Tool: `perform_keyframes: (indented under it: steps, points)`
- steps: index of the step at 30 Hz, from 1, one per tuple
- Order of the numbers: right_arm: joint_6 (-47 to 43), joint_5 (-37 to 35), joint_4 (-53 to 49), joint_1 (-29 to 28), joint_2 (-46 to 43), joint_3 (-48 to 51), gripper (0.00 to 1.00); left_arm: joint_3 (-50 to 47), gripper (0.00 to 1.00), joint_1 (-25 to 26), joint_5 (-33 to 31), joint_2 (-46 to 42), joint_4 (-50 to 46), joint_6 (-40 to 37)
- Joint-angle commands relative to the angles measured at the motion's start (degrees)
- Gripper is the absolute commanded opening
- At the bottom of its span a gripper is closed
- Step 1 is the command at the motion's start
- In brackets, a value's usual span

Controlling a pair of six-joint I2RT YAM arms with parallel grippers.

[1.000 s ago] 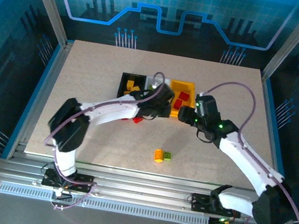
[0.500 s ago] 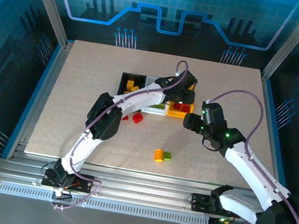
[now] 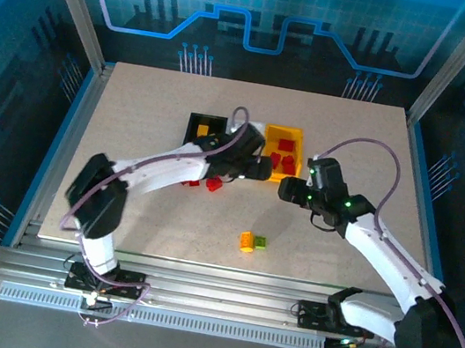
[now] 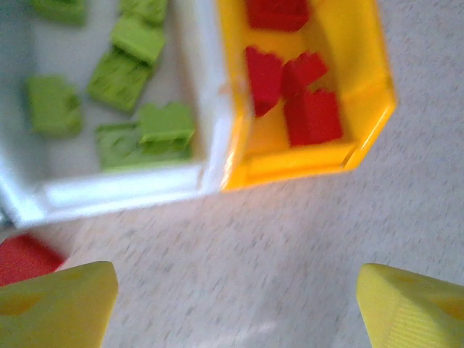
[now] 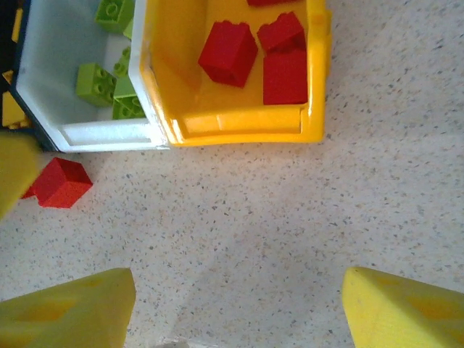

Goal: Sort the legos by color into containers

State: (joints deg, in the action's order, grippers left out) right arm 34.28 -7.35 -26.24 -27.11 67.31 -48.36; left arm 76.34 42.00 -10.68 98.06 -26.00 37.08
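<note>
**brickfan:** Top view first, what's where?

**yam_watcher:** The black bin and yellow bin sit mid-table, with the left arm's wrist lying across the gap between them. The left gripper is at the yellow bin's near edge and the right gripper is just beside it. Two loose red bricks lie under the left arm. An orange brick and a green brick sit touching, nearer the bases.

**brickfan:** Left wrist cam?

**yam_watcher:** Bit blurry. The fingers are spread wide with only bare table between them. Past them, the white bin holds green pieces, and the yellow bin joined to it holds red ones.

**brickfan:** And the right wrist?

**yam_watcher:** Same deal there: jaws apart, holding nothing. They hang over the table in front of the yellow bin, which has a red pile inside. One red brick lies just outside the white bin's corner.
</note>
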Motion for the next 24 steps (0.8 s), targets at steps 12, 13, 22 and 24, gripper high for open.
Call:
perform_keyframes:
  steps: [12,13,22,24]
  points:
    - [-0.69,-0.11,2.46,-3.98,4.98,-4.47,0.76,-19.95,0.97,-4.27,-1.45,-5.34,8.78,-6.17]
    - [-0.73,-0.09,2.36,-4.0,5.02,-4.4,0.76,-20.25,0.97,-4.28,-2.09,-5.18,10.24,-6.81]
    - [-1.19,-0.95,1.54,-4.0,4.16,-4.04,0.76,-17.07,0.94,-5.08,-7.31,1.46,15.61,-10.8]
    - [-1.32,-1.14,1.46,-3.87,3.65,-3.85,0.76,-16.75,0.94,-5.16,-9.24,2.52,15.88,-10.87]
